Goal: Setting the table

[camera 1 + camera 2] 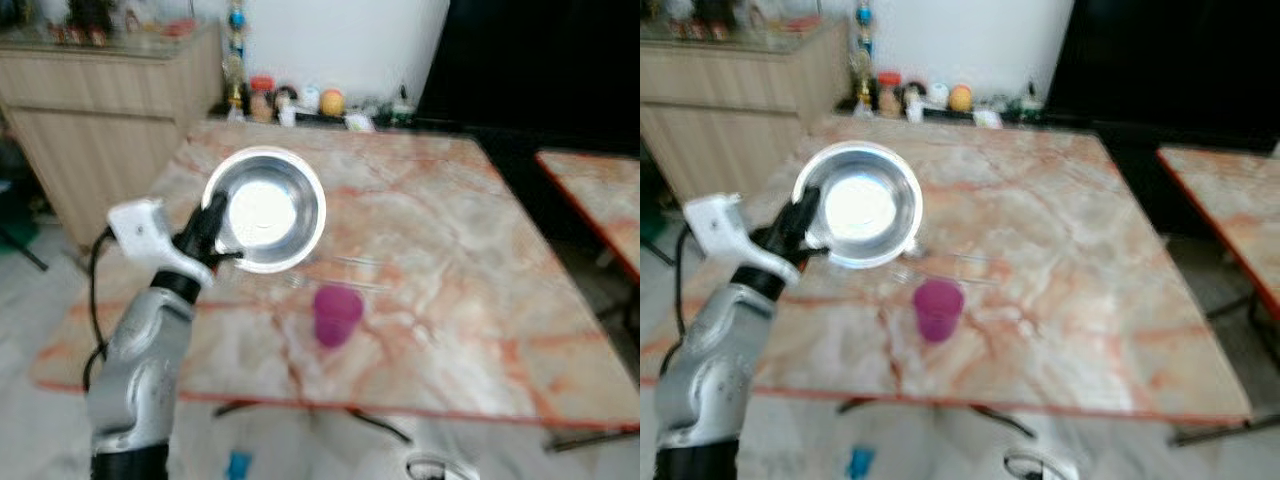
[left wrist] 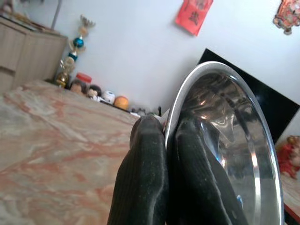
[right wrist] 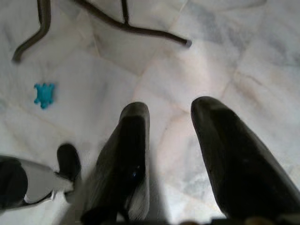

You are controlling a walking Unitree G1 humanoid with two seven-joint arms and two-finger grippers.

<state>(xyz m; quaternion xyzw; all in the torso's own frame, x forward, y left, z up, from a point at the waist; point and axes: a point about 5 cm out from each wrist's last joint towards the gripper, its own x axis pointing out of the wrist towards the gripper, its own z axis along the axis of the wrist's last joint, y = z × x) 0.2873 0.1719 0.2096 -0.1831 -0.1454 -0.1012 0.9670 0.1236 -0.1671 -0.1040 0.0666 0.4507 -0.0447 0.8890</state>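
A shiny steel bowl (image 1: 265,210) hangs above the marble table (image 1: 450,280), tilted with its hollow facing up toward me. My left gripper (image 1: 212,232) is shut on the bowl's near-left rim; in the left wrist view its two black fingers (image 2: 145,183) pinch the rim of the bowl (image 2: 225,131). A purple cup (image 1: 336,314) stands upright on the table just in front of the bowl. A fork (image 1: 335,284) lies between bowl and cup. My right gripper (image 3: 171,154) hangs open over the tiled floor.
A wooden cabinet (image 1: 90,110) stands at the left. Jars and small items (image 1: 290,100) stand beyond the table's far edge by the wall. Another table (image 1: 600,200) sits at the right. A small blue toy (image 3: 44,94) lies on the floor beside the table's legs (image 3: 126,26).
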